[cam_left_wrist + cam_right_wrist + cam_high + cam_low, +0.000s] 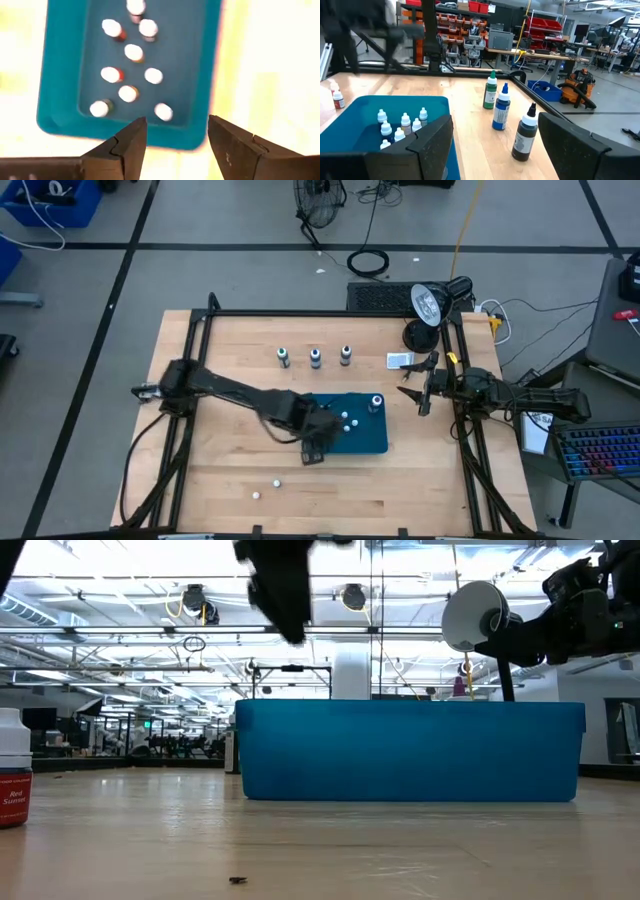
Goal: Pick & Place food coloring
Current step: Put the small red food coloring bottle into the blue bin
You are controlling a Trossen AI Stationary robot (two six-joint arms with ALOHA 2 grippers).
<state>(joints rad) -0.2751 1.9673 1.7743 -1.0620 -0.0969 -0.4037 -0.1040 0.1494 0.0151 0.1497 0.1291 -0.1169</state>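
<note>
The left gripper (313, 448) hangs over the near-left corner of the blue tray (365, 442), its fingers (131, 142) spread with nothing between them. In the left wrist view the tray already holds a cluster of small white-capped food coloring bottles (134, 52), so this looks like the moment just after a drop. To do it well, the arm should lift straight up, clear of the tray wall, before swinging toward the two bottles left on the counter (232, 355) near the front edge (266, 486). Three larger dropper bottles (315, 357) stand in a row behind the tray. The right gripper (424, 392) waits by the tray's right side, fingers apart and empty.
</note>
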